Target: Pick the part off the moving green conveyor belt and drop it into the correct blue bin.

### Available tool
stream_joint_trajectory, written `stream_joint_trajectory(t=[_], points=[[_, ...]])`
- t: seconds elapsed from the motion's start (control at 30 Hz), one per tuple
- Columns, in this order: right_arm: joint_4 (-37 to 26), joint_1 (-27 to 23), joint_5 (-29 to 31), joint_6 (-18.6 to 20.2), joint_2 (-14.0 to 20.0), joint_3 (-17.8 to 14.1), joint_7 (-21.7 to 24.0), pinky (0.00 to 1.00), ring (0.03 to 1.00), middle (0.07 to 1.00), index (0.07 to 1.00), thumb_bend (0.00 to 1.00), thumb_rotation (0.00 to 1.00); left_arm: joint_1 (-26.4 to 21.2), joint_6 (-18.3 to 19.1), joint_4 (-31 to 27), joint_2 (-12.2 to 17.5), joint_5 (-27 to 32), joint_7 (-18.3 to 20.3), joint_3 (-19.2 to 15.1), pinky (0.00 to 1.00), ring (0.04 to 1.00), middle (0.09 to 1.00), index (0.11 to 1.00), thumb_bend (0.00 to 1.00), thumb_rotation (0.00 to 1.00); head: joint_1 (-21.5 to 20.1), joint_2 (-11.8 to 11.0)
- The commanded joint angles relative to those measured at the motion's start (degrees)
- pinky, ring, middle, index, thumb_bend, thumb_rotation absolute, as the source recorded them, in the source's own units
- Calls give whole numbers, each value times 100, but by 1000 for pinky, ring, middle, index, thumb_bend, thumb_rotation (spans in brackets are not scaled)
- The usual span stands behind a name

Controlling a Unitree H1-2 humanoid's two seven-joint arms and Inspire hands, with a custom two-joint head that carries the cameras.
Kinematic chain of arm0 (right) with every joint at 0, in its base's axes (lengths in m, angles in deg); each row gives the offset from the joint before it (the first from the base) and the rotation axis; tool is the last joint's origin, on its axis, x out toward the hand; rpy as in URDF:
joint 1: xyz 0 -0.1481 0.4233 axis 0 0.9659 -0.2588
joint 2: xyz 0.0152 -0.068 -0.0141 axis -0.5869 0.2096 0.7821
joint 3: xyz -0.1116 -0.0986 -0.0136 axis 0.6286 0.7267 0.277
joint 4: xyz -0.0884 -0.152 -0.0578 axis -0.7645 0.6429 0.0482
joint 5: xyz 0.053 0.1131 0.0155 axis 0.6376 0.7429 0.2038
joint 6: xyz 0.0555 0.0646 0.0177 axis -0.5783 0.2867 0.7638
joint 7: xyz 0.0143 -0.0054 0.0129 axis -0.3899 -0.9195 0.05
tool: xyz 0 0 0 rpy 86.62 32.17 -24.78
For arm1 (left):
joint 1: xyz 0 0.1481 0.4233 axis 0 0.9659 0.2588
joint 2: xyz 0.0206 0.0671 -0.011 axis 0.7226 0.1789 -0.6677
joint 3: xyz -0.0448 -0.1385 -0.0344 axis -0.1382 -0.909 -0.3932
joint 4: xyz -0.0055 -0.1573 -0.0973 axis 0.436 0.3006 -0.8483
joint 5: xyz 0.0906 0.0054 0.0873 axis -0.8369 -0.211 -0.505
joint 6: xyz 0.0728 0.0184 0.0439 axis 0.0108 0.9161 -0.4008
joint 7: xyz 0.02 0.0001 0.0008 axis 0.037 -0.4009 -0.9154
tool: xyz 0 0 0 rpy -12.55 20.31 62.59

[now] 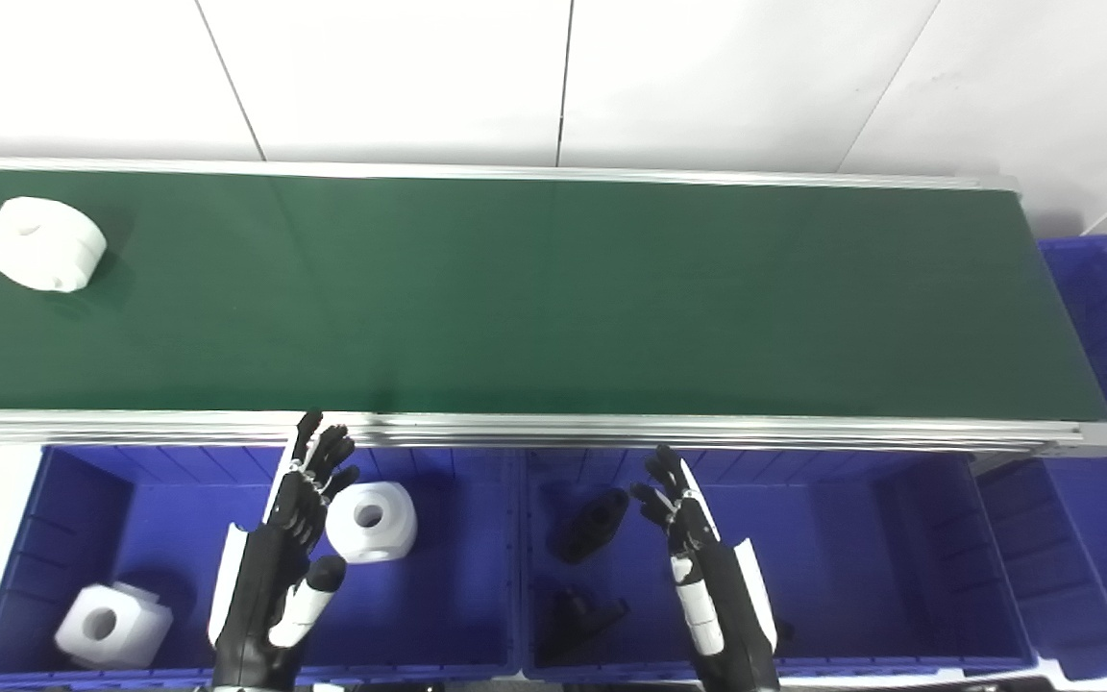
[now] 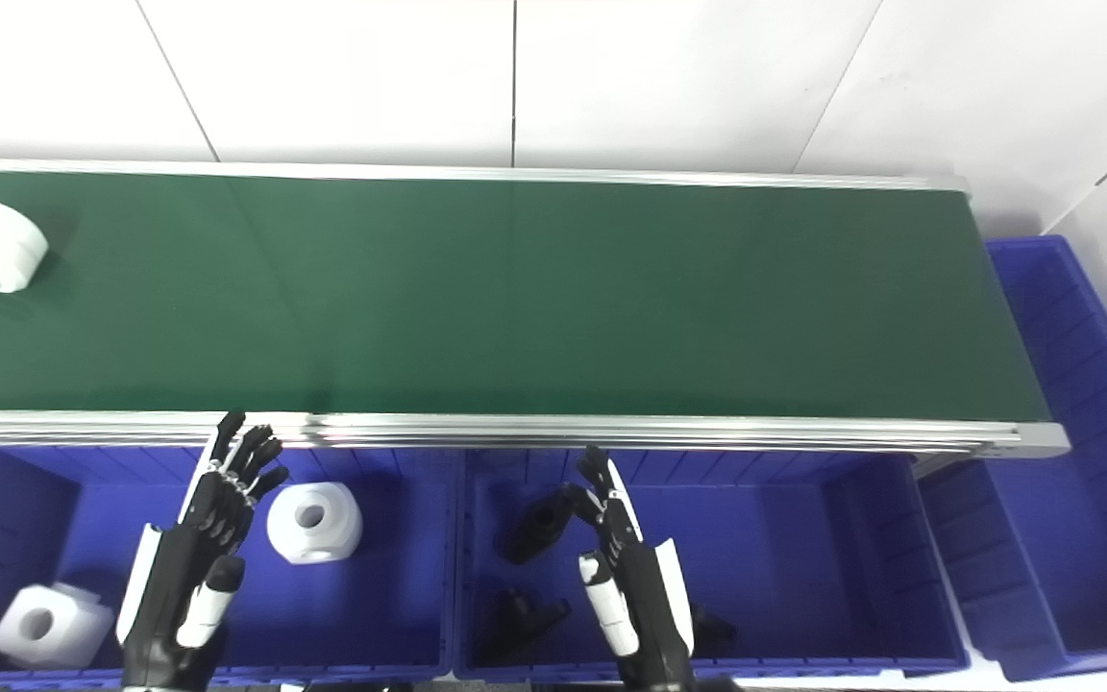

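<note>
One white part [image 1: 42, 243] rides the green conveyor belt [image 1: 553, 298] at its far left, well apart from both hands. The left hand [image 1: 299, 519] and right hand [image 1: 683, 524] hover over the blue bins, fingers spread, holding nothing. Best wait until the part draws level, then close the left hand around its rounded sides and drop it into the left bin [image 1: 83, 481] with the other white parts.
</note>
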Motion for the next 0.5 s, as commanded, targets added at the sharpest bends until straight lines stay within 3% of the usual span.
stream_joint_trajectory(t=[0.0,0.47], points=[[-111,44,2,-294,-49,-4,20,900,888,950,977,820,1000,20,-201,-136,26,64,8,25,868,917,939,982,929,853,7,3],[-102,47,-3,-289,-48,-10,34,897,882,946,970,832,1000,24,-235,-109,34,110,20,23,856,911,936,983,912,844,-7,-26]])
